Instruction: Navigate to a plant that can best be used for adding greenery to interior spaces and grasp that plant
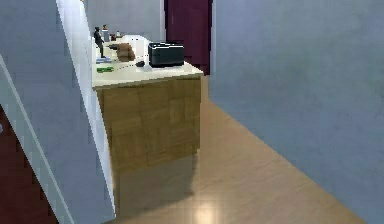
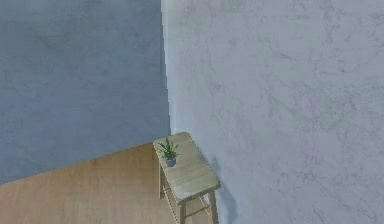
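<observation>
A small green potted plant (image 2: 168, 152) stands on a narrow wooden stool (image 2: 198, 178) beside a pale wall, low in the arm side view, slightly left of middle. Probably best: nudge the base forward until the plant aligns with the arm's path, then reach out slowly. Whether the jaws are spread cannot be told.

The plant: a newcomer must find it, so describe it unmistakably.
Look where the pale wall meets the wood floor: a light wooden stool stands beside it. On the stool's top sits a small potted plant with spiky green leaves, the sole thing there.
</observation>
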Controlling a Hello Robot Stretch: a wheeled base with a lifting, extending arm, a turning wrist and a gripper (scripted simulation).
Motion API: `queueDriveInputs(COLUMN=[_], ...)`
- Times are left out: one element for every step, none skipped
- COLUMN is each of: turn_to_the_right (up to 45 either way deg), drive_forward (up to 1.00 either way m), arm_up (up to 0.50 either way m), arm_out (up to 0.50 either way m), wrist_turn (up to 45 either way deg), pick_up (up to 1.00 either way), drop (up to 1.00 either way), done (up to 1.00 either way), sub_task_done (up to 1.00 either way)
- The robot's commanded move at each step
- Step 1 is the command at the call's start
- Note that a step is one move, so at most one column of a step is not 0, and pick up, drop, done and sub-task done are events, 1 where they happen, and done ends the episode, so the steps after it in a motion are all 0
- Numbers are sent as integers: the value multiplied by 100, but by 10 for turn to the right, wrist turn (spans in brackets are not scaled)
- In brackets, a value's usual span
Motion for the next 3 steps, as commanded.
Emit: queueDriveInputs(turn_to_the_right=[0,0,0], drive_forward=[0,0,0], arm_up=[0,0,0], arm_out=[46,0,0], wrist_turn=[0,450,450], pick_up=[0,0,0], drop=[0,0,0], done=[0,0,0], sub_task_done=[0,0,0])
